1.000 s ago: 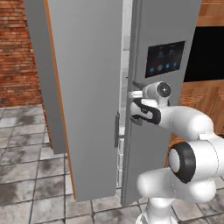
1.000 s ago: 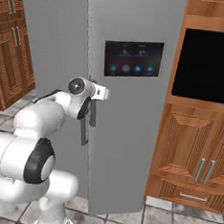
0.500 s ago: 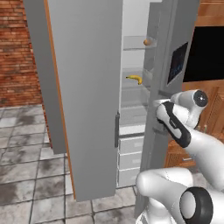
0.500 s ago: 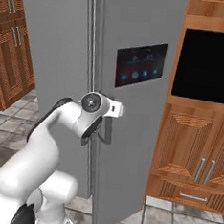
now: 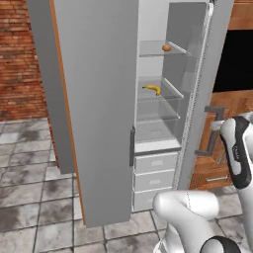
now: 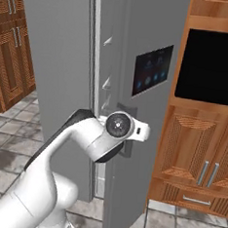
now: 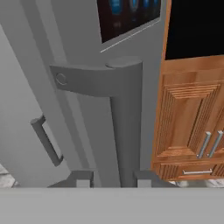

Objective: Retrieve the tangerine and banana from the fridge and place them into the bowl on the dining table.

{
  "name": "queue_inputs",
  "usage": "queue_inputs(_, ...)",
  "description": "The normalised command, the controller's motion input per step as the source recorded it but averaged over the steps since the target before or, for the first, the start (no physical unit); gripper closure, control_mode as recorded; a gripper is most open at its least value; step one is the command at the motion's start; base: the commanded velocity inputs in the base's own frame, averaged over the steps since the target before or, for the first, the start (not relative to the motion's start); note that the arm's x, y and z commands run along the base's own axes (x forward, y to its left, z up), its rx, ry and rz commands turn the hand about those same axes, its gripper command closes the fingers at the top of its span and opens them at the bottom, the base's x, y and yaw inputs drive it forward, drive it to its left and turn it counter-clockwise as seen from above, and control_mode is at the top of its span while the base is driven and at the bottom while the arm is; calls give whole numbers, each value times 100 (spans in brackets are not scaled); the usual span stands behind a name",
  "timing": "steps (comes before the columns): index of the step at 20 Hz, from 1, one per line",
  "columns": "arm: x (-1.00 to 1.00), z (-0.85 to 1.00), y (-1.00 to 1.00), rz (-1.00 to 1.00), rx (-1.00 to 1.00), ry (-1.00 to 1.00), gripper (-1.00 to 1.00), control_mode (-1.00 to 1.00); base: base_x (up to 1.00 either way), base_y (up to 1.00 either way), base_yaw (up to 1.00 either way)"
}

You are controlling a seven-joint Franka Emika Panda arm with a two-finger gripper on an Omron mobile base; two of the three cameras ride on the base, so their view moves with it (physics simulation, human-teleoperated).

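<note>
In the left base view we see the fridge [image 5: 99,99] with its left door closed at about 9 o'clock, a broad grey slab with a short dark handle on its right edge; it is shut because nothing we want sits behind it. Moving right, the cavity is exposed: the tangerine [image 5: 167,48] rests on the top glass shelf toward 12 o'clock and the banana [image 5: 152,89] lies on the shelf just below it, both near the back and well apart from each other, with white drawers [image 5: 155,170] stacked beneath. Further right, at about 3 o'clock, the right door [image 5: 202,94] stands swung out at an angle, and our hand [image 7: 107,178] is open around its vertical handle [image 7: 126,131], the two fingertips flanking the bar in the hand view. The gap between the two door edges is moderate; we judge it enough to see in, yet tight for the elbow, so the door wants more swing before we reach. The right door's outer edge sits close to the wooden cabinets [image 6: 201,143] at 3 o'clock in the right base view, which limits its travel. The shelves' front lips and the door's inner edge are the edges to clear. The bowl and dining table lie elsewhere.
</note>
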Motion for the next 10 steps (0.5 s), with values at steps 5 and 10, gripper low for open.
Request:
queue_inputs(5,-80,65,-10,-13,-2,0,-100,-100,0,0,0)
queue_inputs(10,-67,74,9,-21,-10,2,-100,-100,0,0,0)
